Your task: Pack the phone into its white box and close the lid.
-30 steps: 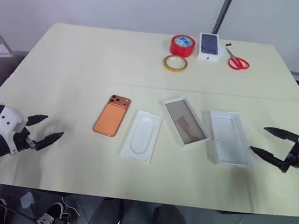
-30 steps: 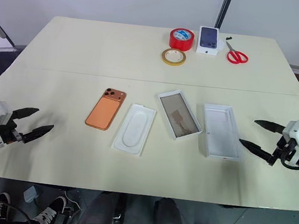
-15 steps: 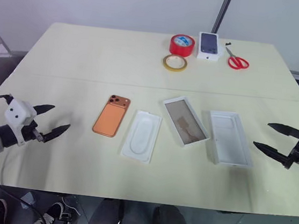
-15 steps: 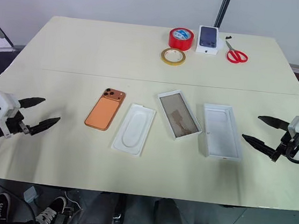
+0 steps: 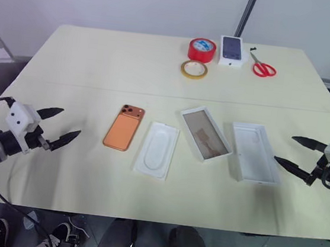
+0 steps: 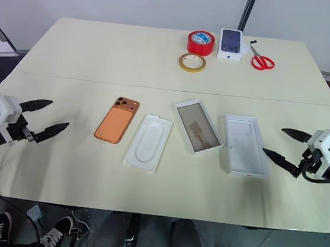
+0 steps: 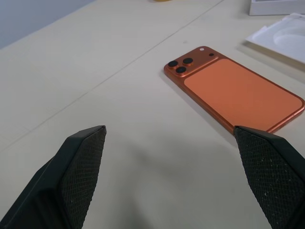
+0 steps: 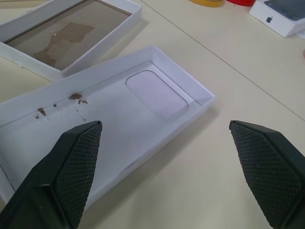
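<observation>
We are seeing two grippers, both with jaws standing wide apart and empty. Ahead of the left gripper [image 5: 57, 127] one phone [image 5: 124, 127] is lying face down on the surface [image 5: 100, 62], then one insert [image 5: 157, 149], one lid [image 5: 205, 133], and one white box [image 5: 253, 152] lying just before the right gripper [image 5: 299, 155].

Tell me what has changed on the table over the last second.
The left gripper rose a little and edged toward the phone, fingers open and empty. The right gripper stayed about where it was, open beside the white box. Phone, box and other items have not moved.
</observation>
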Motion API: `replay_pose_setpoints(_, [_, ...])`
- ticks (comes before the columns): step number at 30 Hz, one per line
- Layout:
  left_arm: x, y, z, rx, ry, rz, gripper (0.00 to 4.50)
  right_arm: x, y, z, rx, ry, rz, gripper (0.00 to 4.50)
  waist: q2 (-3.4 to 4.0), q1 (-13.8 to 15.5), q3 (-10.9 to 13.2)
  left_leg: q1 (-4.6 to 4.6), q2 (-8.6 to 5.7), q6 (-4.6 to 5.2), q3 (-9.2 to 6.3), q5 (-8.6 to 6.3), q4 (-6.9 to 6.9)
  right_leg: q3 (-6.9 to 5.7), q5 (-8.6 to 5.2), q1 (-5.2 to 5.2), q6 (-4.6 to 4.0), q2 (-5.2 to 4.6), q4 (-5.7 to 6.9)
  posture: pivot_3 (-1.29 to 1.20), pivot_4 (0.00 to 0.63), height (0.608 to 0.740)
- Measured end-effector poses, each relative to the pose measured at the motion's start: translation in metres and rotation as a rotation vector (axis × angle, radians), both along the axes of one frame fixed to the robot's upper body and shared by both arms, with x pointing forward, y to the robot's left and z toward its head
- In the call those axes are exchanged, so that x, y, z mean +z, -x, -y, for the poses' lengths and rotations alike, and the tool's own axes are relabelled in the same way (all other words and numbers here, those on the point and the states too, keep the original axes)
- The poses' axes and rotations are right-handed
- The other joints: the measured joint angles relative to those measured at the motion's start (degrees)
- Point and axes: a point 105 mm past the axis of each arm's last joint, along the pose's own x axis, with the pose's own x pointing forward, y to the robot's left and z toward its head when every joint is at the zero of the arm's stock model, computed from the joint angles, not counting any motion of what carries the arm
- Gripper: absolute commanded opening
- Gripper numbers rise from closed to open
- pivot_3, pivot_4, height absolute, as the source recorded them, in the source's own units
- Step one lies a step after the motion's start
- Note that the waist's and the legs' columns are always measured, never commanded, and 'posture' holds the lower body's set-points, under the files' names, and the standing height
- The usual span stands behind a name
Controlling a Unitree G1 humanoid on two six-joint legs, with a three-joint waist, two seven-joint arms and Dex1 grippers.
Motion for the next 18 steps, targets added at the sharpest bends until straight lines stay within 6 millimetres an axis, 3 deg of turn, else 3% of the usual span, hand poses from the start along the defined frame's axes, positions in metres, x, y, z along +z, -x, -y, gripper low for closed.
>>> replay_pose_setpoints(5, [-0.006,-0.005,0.0,0.083,-0.052,-0.029,4.48,0.0,-0.007,-0.004,-0.026,0.012,-0.007,4.47,0.0,0.09,0.0,0.0,0.0,0.0,-0.01,0.0,0.04,0.0,0.01,0.02,0.02,0.02,0.02,0.0,0.15,0.74])
replay_pose_setpoints(8, [-0.014,-0.005,0.013,0.101,-0.011,-0.124,4.48,0.002,-0.013,-0.024,0.016,0.015,0.02,4.47,-0.03,0.06,0.02,-0.01,0.01,0.0,-0.02,0.0,0.07,0.0,0.01,0.02,0.03,0.04,0.08,0.0,0.15,0.74])
replay_pose_setpoints(14, [0.001,0.003,0.069,-0.05,0.305,-0.345,4.48,0.017,-0.019,-0.073,0.145,-0.037,0.044,4.47,-0.12,0.29,0.09,0.01,0.01,0.0,-0.09,0.01,0.2,-0.02,0.01,0.03,0.04,0.07,0.26,0.0,0.15,0.74])
replay_pose_setpoints(18, [0.008,0.024,0.101,-0.184,0.472,-0.541,4.48,0.027,-0.017,-0.103,0.226,-0.054,0.058,4.47,-0.23,0.17,0.15,0.01,0.01,0.0,-0.11,0.0,0.2,-0.02,0.0,0.04,0.05,0.09,0.25,0.0,0.15,0.74])
